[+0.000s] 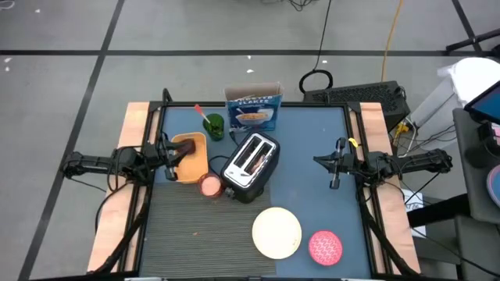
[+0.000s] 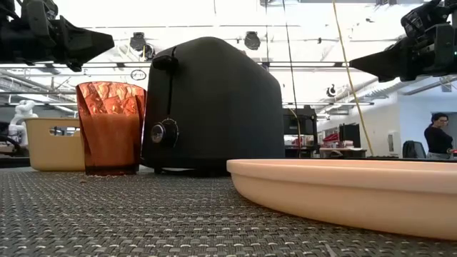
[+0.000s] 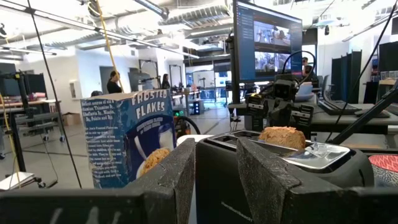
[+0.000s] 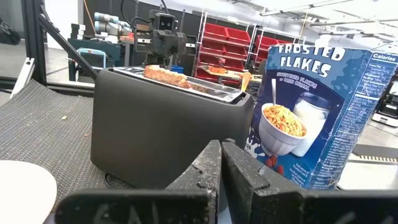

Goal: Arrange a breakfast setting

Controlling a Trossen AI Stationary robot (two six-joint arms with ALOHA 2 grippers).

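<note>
A brown toast slice [image 3: 283, 135] stands in a slot of the silver-black toaster [image 1: 251, 166] at the table's middle. The cream plate [image 1: 276, 232] lies bare near the front edge, with the pink bowl [image 1: 326, 246] to its right. The red-handled spoon [image 1: 201, 113] stands in a green cup [image 1: 214, 126] at the back. My left gripper [image 1: 186, 148] hovers over the orange container [image 1: 192, 165], left of the toaster, and is open with nothing between its fingers. My right gripper [image 1: 319, 161] hangs right of the toaster and is shut and empty.
A blue cereal box [image 1: 254, 107] stands behind the toaster. A reddish translucent cup [image 1: 211, 185] stands at the toaster's front left corner. A ribbed dark mat [image 1: 187, 234] covers the left part of the table's near half. There is bare blue surface [image 1: 312, 133] between the toaster and my right gripper.
</note>
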